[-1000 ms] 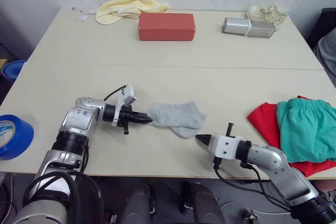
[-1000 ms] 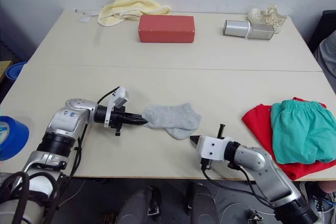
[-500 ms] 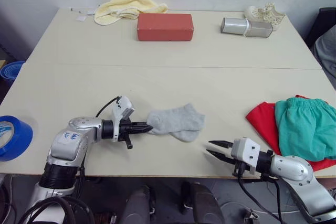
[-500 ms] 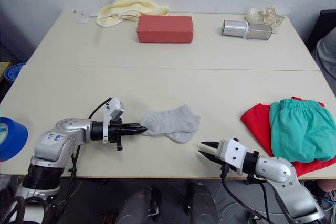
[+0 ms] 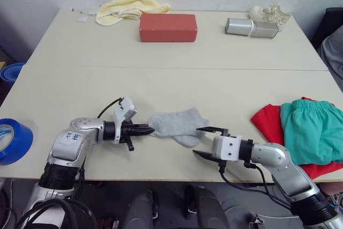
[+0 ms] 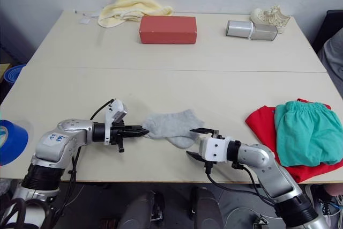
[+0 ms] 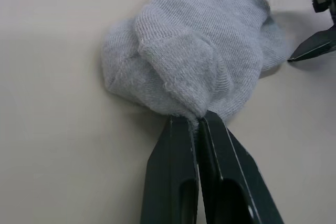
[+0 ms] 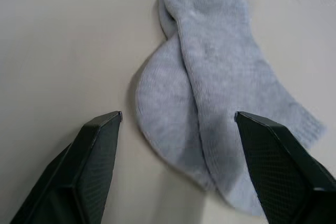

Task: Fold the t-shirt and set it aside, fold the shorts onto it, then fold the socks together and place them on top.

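Left gripper point(image 7: 197, 121): pinched on the socks point(image 5: 177, 125) edge.
Right gripper point(image 5: 203, 142): spread wide beside the toe end.
Next: close squarely over both layers (avoid dragging).

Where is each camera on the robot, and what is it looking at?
Left eye view: on the head, looking down over the table; both arms show, the left gripper pinching the socks.
Right eye view: the head's other eye, same scene, with the shorts on the t-shirt.
Left wrist view: on the left wrist, looking along its shut fingers at the socks.
Right wrist view: on the right wrist, looking between its open fingers at the socks.
All four views share the socks.
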You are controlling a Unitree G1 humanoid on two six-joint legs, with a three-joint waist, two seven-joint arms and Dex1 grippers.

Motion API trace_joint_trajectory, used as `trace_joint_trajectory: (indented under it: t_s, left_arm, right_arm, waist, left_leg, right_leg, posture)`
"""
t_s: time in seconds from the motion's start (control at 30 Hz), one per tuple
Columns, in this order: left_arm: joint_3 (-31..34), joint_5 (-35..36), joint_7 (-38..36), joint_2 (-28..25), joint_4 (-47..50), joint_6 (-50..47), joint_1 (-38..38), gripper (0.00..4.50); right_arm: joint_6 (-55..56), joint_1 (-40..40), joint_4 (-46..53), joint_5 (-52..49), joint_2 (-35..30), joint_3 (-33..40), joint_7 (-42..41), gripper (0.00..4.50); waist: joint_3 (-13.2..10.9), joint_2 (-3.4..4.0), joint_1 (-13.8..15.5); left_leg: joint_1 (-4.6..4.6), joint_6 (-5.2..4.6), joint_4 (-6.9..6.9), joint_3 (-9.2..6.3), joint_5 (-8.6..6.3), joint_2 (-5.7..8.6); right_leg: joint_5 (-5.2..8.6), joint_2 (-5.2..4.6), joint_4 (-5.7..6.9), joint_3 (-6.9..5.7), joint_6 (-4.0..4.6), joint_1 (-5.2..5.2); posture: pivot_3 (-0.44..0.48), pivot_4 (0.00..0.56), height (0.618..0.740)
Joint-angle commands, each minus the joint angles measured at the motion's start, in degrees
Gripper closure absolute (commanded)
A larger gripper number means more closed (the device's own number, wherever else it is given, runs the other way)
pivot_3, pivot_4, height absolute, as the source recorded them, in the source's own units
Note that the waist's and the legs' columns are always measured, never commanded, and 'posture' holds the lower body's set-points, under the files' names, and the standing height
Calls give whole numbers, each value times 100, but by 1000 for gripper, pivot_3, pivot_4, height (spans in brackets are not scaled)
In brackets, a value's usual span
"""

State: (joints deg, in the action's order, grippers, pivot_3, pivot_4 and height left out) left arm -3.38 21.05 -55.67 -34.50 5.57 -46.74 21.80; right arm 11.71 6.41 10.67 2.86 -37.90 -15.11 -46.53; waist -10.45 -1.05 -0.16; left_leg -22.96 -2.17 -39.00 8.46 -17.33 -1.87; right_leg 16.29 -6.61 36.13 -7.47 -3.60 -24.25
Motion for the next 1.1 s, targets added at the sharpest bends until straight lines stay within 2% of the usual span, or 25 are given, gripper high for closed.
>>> trace_joint_trajectory:
  t_s: [0.03,0.23,0.27,0.6,0.8,1.0,1.07,1.1]
  left_arm:
    - [-39,102,-37,-6,-50,53,81,4500]
    - [-27,157,-111,-96,-132,39,110,4500]
    - [-37,162,-155,-132,-142,53,107,4500]
    - [-185,136,-432,-346,-253,273,131,4500]
    - [-346,149,-711,-461,-128,381,97,4500]
    - [-399,362,-655,-418,179,57,10,4500]
    - [-287,564,-504,-410,478,-320,-113,3968]
    - [-206,594,-414,-457,637,-404,-218,3968]
  right_arm:
    - [211,52,-252,364,114,-116,182,2101]
    - [368,-57,-296,455,24,40,248,4253]
    - [397,-85,-308,442,-24,95,241,4481]
    - [580,-335,-258,233,-443,522,159,4481]
    - [490,-886,112,-184,-768,739,-136,4481]
    - [208,-1288,345,-651,-641,836,-163,4481]
    - [60,-1406,396,-796,-658,889,-198,4062]
    - [163,-1505,456,-914,-758,963,-315,4062]
  waist:
    - [0,0,-2]
    - [0,0,0]
    - [0,0,1]
    - [0,0,13]
    - [0,0,16]
    - [0,0,15]
    - [0,0,14]
    - [0,0,15]
  left_leg:
    - [1,0,0,1,0,0]
    - [3,1,-3,2,1,0]
    - [3,1,-3,1,1,0]
    - [2,0,-3,1,1,2]
    - [2,0,-3,1,1,2]
    - [2,-1,-3,0,1,1]
    - [3,0,-2,-1,1,0]
    - [3,-1,-2,-1,1,0]
  right_leg:
    - [0,0,1,0,0,0]
    - [0,0,6,3,0,1]
    - [0,0,6,4,0,1]
    - [0,-3,5,4,0,1]
    - [0,-2,4,3,0,2]
    - [0,-2,3,3,0,2]
    - [1,-2,4,3,1,2]
    - [1,-2,4,3,1,2]
  posture:
    - [0,150,740]
    - [0,150,740]
    - [0,150,740]
    - [0,150,740]
    - [0,150,740]
    - [0,150,740]
    - [0,150,740]
    - [0,150,740]
